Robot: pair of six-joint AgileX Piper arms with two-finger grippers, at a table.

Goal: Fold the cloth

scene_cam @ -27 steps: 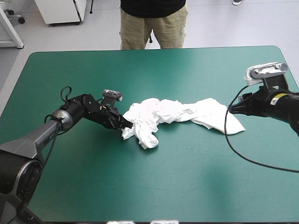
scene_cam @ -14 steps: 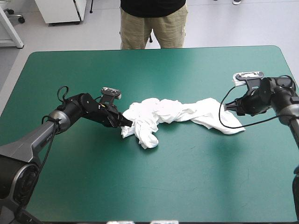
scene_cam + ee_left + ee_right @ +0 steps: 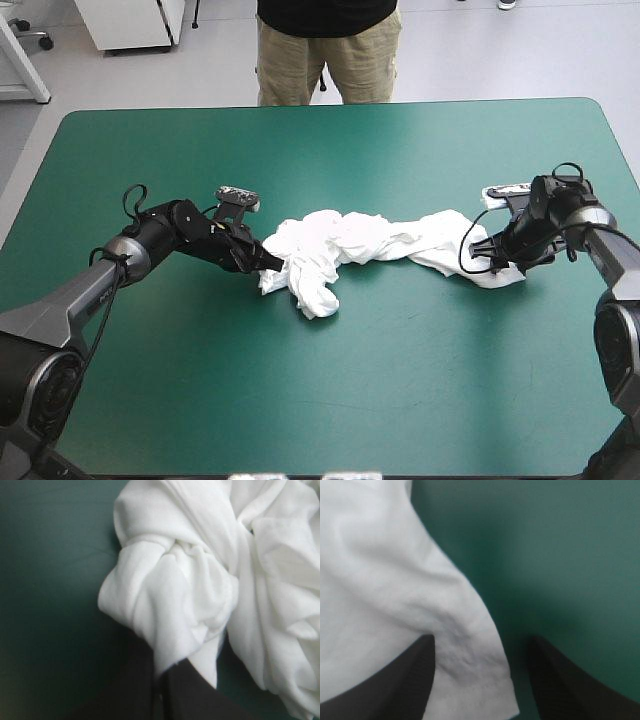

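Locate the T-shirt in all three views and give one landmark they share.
High view: the T-shirt lies crumpled mid-table, from left gripper to right gripper.
Left wrist view: bunched ahead of the left gripper, which pinches it.
Right wrist view: its hemmed corner lies between the right gripper's open fingers.
Shared landmark: the teal-green cover.

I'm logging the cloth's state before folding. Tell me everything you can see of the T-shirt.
The T-shirt is white, crumpled into a long twisted rope on the teal-green cover. The left gripper is shut on its bunched left end; its hemmed right corner lies between the fingers of the open right gripper.
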